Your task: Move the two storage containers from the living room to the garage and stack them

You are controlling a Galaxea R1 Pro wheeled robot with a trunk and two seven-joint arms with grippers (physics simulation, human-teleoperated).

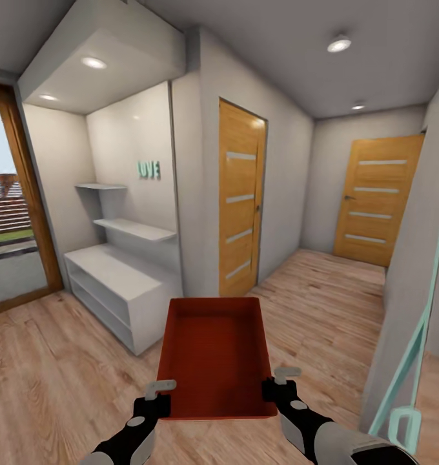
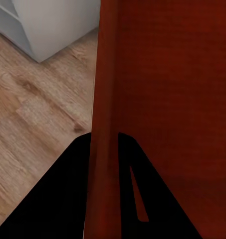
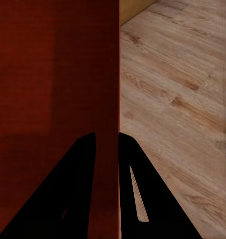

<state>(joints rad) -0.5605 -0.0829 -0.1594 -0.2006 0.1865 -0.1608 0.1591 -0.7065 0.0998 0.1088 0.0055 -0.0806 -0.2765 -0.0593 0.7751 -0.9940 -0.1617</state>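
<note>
**One container carried down a wood-floored hallway**

One red-orange container [image 1: 214, 352] hangs in front of the robot, held level above the plank floor [image 1: 64, 368], open top up and empty inside. Both grippers hold it at its near corners. The left gripper [image 1: 156, 395] pinches the left wall; in the left wrist view its two dark fingers [image 2: 68, 199] straddle the thin red wall [image 2: 104, 149], one inside the box and one outside. The right gripper [image 1: 277, 384] does the same on the right wall, its fingers [image 3: 142, 194] closed narrowly about the wall's edge [image 3: 115, 124] in the right wrist view.

Ahead to the left stands a white shelf unit [image 1: 119, 284] in an alcove, with teal letters [image 1: 148, 170] on the wall above it. Two wooden doors with pale stripes are in view: one shut just beyond the container [image 1: 240, 200], another open at the hallway's far end [image 1: 377, 200]. A wood-framed window [image 1: 13, 213] lies at far left, and a teal frame [image 1: 416, 342] leans at right.
</note>
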